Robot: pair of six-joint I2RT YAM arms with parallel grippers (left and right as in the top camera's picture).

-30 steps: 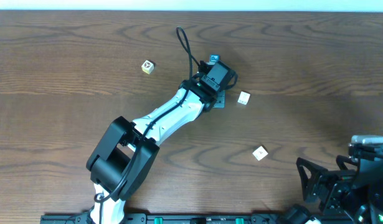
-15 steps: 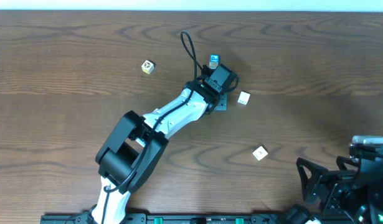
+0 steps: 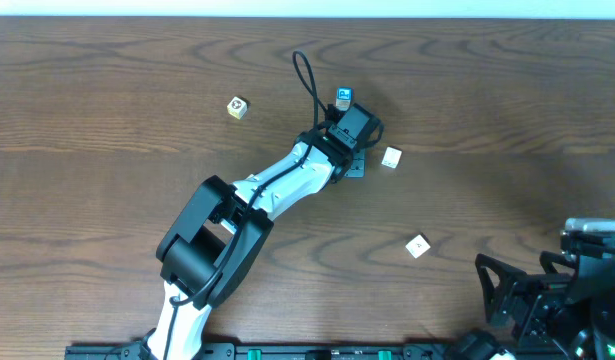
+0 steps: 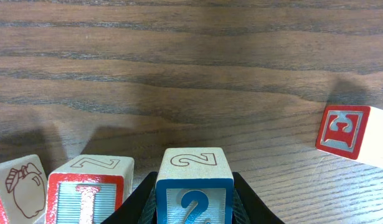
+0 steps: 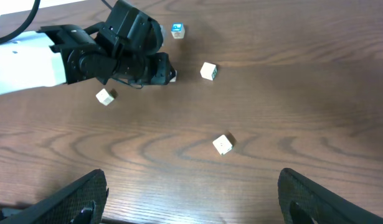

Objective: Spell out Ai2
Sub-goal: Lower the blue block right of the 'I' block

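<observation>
In the left wrist view my left gripper point(image 4: 194, 211) is shut on a blue-faced "2" block point(image 4: 194, 186), one black jaw on each side. The block sits level with a red-framed "I" block point(image 4: 88, 190) just to its left, a narrow gap between them. A block with an apple drawing point(image 4: 17, 186) stands left of the "I". In the overhead view the left gripper point(image 3: 354, 150) hides these blocks. My right gripper point(image 5: 191, 199) is open and empty at the front right point(image 3: 567, 290).
A red-faced block point(image 4: 347, 132) lies to the right of the "2". Overhead, a blue block point(image 3: 343, 96) lies just beyond the left gripper, pale blocks lie at its right point(image 3: 390, 158), front right point(image 3: 417, 245) and far left point(image 3: 237, 107). A black cable point(image 3: 305, 75) loops behind the wrist.
The left arm's elbow has swung right and the gripper has come down slightly, then settled. The loose blocks and the right arm have not moved.
</observation>
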